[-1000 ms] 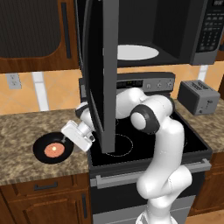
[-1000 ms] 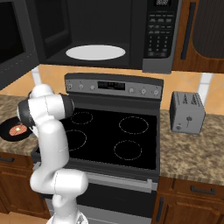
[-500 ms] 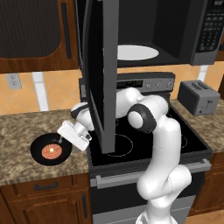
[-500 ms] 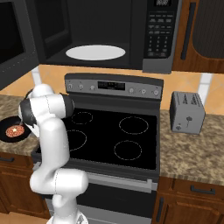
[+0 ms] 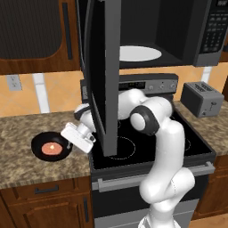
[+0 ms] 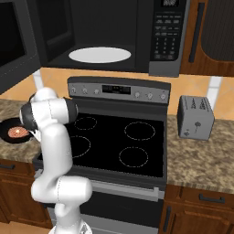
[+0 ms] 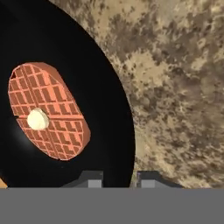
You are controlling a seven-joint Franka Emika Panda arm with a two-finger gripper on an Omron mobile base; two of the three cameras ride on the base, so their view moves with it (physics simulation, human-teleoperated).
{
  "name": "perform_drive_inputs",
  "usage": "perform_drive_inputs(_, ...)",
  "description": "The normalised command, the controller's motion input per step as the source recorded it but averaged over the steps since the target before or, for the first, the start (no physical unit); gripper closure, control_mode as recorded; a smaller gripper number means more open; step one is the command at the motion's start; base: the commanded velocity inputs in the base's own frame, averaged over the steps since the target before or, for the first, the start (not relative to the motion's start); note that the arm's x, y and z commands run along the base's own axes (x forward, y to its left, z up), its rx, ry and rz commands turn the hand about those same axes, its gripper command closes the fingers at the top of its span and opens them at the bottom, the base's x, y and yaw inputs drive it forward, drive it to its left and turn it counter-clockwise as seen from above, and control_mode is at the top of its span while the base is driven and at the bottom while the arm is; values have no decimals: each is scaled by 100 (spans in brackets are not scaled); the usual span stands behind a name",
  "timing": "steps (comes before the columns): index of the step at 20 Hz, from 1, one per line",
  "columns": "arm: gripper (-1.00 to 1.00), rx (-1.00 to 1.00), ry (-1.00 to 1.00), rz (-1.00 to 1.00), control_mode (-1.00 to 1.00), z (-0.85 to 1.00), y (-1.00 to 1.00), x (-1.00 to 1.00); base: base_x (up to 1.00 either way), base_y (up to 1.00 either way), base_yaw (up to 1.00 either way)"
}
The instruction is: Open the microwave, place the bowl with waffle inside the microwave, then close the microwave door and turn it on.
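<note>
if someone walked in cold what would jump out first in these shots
Probably the microwave door, swung wide open over the stove, with a white round plate bare inside the microwave. Next, the white arm bent down to the left counter, its gripper at the rim of the bowl with waffle.

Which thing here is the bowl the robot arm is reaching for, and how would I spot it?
Find the black stove, then look to the speckled stone counter on its left. The bowl with waffle sits there: shallow, round, black, holding an orange gridded waffle.
</note>
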Motion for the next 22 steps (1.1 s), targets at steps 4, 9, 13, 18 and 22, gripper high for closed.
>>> perform_drive_inputs(4, 100, 8, 1, 0, -100, 18, -67, -18, 0, 0, 0)
perform_drive_inputs(9, 100, 4, -7, 0, -100, 94, -92, -57, 0, 0, 0)
perform_drive_inputs(13, 100, -6, 2, -7, -100, 76, -73, -46, 0, 0, 0)
perform_drive_inputs(18, 100, -15, 3, -10, -100, 97, -87, -20, 0, 0, 0)
perform_drive_inputs(22, 100, -14, -2, -8, -100, 93, -100, -33, 0, 0, 0)
